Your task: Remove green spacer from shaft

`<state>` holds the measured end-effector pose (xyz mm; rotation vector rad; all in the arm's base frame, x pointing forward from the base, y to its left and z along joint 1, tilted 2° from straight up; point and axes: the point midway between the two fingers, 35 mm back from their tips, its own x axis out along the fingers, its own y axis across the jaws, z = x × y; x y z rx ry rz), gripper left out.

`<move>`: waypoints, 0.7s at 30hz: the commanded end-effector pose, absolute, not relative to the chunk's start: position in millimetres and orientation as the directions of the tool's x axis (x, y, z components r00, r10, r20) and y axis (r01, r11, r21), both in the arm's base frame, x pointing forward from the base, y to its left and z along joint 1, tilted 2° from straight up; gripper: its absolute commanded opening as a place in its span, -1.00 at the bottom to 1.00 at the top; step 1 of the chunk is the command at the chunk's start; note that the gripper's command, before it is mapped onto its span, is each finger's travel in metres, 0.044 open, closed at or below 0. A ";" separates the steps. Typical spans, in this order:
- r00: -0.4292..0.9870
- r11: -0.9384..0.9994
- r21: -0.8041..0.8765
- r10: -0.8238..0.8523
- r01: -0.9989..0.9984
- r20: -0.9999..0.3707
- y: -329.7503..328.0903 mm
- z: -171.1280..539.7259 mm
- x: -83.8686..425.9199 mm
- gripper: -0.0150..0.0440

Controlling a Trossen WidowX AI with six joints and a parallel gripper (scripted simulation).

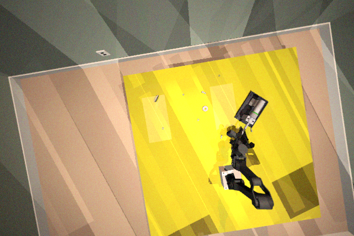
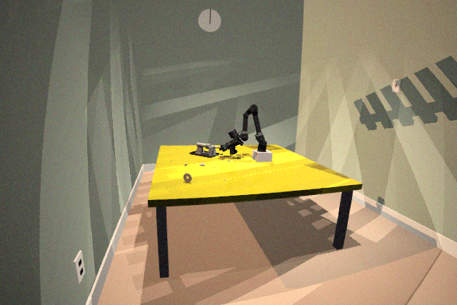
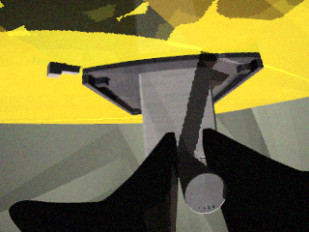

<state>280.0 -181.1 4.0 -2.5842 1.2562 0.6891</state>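
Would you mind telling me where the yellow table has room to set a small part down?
Widest patch: the table's near right part in the exterior view. Crowded where the gripper holds the shaft by the housing.

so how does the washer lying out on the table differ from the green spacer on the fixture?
The loose washer lies flat on the yellow table, apart from the fixture; the green spacer is mounted, beside the big housing block. The washer looks pale grey with its hole visible; the spacer shows only as a thin green band. Both are small rings. The gripper is clamped on the shaft.
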 end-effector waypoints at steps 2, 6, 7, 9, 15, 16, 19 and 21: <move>0.532 -0.621 0.031 -0.695 -0.783 -0.484 -180.3 3.8 278.7 -0.49; 0.532 -0.621 0.031 -0.695 -0.783 -0.484 -180.0 3.8 278.5 -0.49; 0.532 -0.621 0.031 -0.695 -0.783 -0.484 -179.9 3.8 278.4 -0.49; 0.532 -0.621 0.031 -0.695 -0.783 -0.484 -179.8 3.8 278.3 -0.49; 0.532 -0.621 0.031 -0.695 -0.783 -0.484 -179.4 3.7 278.0 -0.49; 0.532 -0.621 0.031 -0.695 -0.783 -0.484 -179.3 3.7 277.9 -0.49; 0.532 -0.621 0.031 -0.695 -0.783 -0.484 -179.1 3.7 277.7 -0.49; 0.534 -0.624 0.034 -0.694 -0.780 -0.483 -179.6 3.9 278.8 -0.49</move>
